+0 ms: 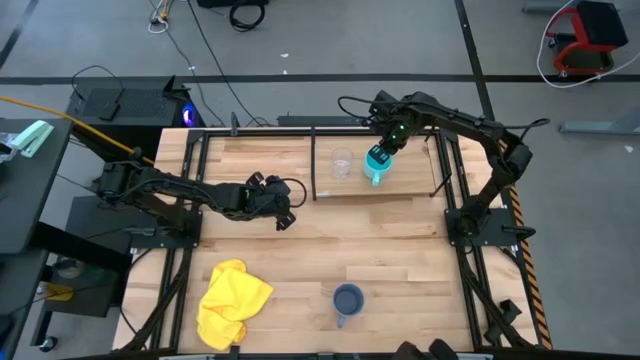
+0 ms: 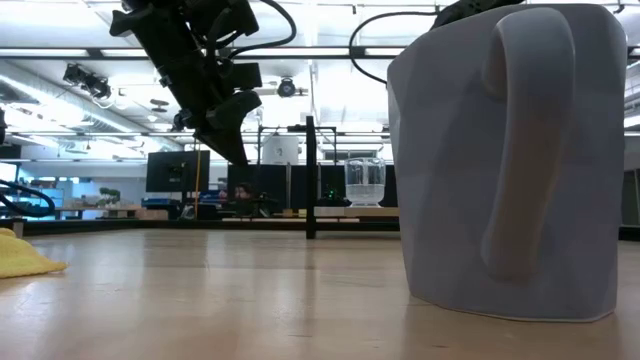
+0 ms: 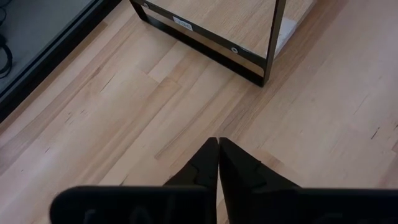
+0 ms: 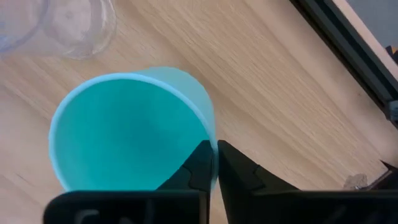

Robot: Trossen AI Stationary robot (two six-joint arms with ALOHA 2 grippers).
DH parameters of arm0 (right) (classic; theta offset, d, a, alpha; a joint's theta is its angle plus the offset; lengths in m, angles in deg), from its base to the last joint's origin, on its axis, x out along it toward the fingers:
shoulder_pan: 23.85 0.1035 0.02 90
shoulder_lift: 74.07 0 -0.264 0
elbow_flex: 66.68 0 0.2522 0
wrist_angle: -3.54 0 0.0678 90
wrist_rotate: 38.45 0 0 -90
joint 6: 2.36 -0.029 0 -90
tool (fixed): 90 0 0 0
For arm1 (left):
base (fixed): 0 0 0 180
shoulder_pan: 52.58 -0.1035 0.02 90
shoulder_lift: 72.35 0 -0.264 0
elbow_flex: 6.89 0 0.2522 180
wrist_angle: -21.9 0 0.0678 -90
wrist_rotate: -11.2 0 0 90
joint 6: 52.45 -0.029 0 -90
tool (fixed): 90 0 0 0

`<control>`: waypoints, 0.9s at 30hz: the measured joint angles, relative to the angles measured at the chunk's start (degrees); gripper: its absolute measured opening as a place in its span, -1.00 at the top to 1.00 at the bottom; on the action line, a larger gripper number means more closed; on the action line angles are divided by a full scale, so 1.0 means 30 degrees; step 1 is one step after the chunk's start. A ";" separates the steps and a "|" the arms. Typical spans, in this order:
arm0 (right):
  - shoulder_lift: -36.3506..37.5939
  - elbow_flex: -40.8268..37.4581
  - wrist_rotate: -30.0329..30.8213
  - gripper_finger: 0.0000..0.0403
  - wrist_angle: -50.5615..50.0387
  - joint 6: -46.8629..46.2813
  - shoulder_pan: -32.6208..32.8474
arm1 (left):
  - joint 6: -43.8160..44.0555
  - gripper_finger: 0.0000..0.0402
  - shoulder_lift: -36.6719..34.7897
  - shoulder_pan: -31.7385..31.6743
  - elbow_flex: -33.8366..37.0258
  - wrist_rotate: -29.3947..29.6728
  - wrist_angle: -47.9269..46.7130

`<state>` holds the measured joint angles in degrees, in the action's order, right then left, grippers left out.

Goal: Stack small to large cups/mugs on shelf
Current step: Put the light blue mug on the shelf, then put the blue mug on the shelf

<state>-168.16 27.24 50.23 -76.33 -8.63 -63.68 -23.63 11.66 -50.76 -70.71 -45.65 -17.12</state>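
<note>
Shelf (image 1: pixel 400 185) is our landmark: on its board stands the clear glass cup (image 1: pixel 342 165), and just beside it the cyan mug (image 1: pixel 377 166), which our right gripper (image 1: pixel 385 150) holds, fingers pinched narrowly on the mug's rim. The grey-blue mug (image 1: pixel 347 301) sits on the tabletop (image 1: pixel 300 270) well in front of the shelf, near the yellow cloth (image 1: pixel 232 302). Our left gripper (image 1: pixel 283 214) waits above the tabletop, off the shelf's left end, fingers pressed together on nothing. We judge the risk to lie in the small gap between mug and glass: any sideways drift as we let go could knock the glass over. A rim pinch also leaves the mug free to swing or tip.
</note>
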 joint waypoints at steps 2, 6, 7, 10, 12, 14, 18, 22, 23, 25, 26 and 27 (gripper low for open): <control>0.0000 0.0000 -0.0007 0.81 0.0270 -0.0057 0.0000 | -0.0002 0.87 0.0000 -0.0001 0.0000 -0.0002 0.0000; 0.0000 0.0007 -0.0006 0.71 0.0253 -0.0057 -0.0006 | -0.0046 0.87 0.0000 -0.0001 0.0000 0.0005 0.0000; 0.0000 0.0007 0.0000 0.69 0.0248 -0.0064 -0.0007 | -0.0046 0.87 0.0000 -0.0001 0.0000 -0.0002 0.0000; 0.0000 0.0007 0.0000 0.67 0.0248 -0.0064 0.0000 | -0.0046 0.90 0.0000 0.0000 0.0000 -0.0002 0.0000; 0.0000 0.0007 0.0050 0.67 0.0259 -0.0064 -0.0007 | -0.0046 0.92 0.0003 0.0003 0.0000 0.0002 0.0000; 0.0000 0.0007 0.0370 0.67 0.0335 -0.0064 -0.0007 | -0.0046 0.92 0.0001 -0.0001 0.0000 -0.0002 0.0000; 0.0000 0.0119 0.0564 0.67 0.0229 -0.0312 -0.0058 | -0.0039 0.88 0.0000 0.0006 0.0000 -0.0002 0.0000; 0.0000 0.1024 0.0568 0.67 -0.0400 -0.0527 -0.0080 | -0.0036 0.85 0.0001 0.0006 0.0000 0.0005 0.0000; 0.0000 0.1329 0.0568 0.67 -0.0694 -0.0581 -0.0080 | -0.0031 0.84 0.0000 0.0002 0.0000 0.0002 0.0000; 0.0000 0.2034 0.0565 0.67 -0.1381 -0.0929 -0.0073 | -0.0024 0.83 0.0000 0.0006 0.0000 0.0005 0.0000; 0.0000 0.2417 0.0568 0.67 -0.1822 -0.1120 -0.0046 | -0.0016 0.83 0.0004 0.0002 0.0000 0.0005 -0.0003; 0.0007 0.2788 0.0568 0.67 -0.2336 -0.1427 0.0002 | 0.0005 0.82 0.0004 0.0006 0.0000 0.0005 0.0000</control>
<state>-168.13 35.60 51.93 -83.34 -12.91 -63.68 -23.61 11.67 -50.74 -70.71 -45.63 -17.12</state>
